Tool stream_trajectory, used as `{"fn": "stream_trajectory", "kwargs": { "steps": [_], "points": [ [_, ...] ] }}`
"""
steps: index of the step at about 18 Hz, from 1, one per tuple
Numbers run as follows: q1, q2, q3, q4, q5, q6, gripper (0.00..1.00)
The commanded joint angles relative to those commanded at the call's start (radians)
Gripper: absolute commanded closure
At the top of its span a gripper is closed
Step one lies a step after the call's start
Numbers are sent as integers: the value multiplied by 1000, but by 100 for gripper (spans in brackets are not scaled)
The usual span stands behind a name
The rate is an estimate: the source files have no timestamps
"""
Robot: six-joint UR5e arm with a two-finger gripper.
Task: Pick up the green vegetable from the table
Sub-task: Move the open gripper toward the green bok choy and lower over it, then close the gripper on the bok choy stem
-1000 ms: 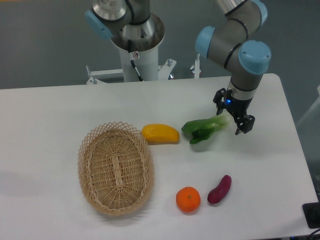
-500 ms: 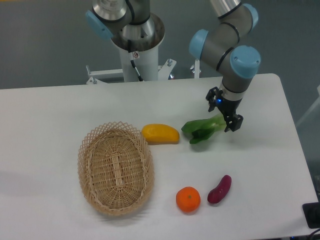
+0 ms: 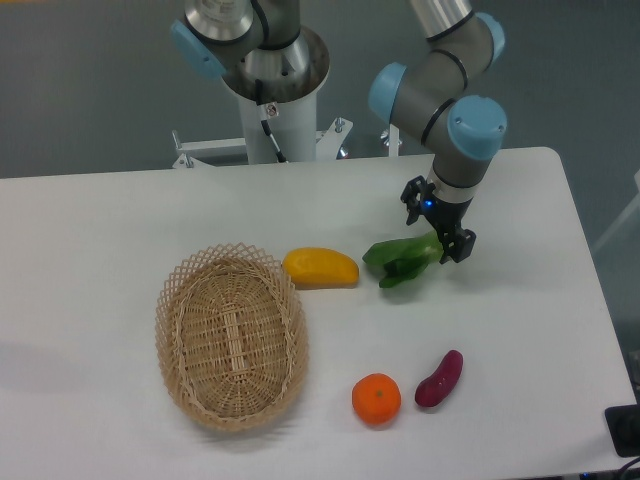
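Gripper [image 3: 440, 222]: fingers spread, straddling the vegetable's stalk end.
Vegetable [image 3: 400, 260]: lying on table [image 3: 100, 230], just right of mango [image 3: 320, 268].

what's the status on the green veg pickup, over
Gripper open, over the stalk end of the green vegetable. Vegetable flat on the table, not gripped. Mango lies beside it, apart; nothing blocking.

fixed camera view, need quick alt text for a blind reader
A robot arm's open end effector straddles the stalk end of a green vegetable lying on a white table. Nearby sit a wicker basket, yellow mango, orange and purple eggplant.
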Motion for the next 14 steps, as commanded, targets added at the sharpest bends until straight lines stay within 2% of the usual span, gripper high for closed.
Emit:
{"fn": "stream_trajectory", "kwargs": {
  "steps": [3,5,7,8,12,14],
  "points": [
    [-5,-11,-2,5,0,-2,3],
    [-8,-17,-2,5,0,-2,13],
    [-15,-18,2,5,2,-2,18],
    [-15,-18,3,5,0,0,23],
    [-15,-14,11,3,0,12,62],
    [-15,-12,14,3,0,15,63]
  ]
}}
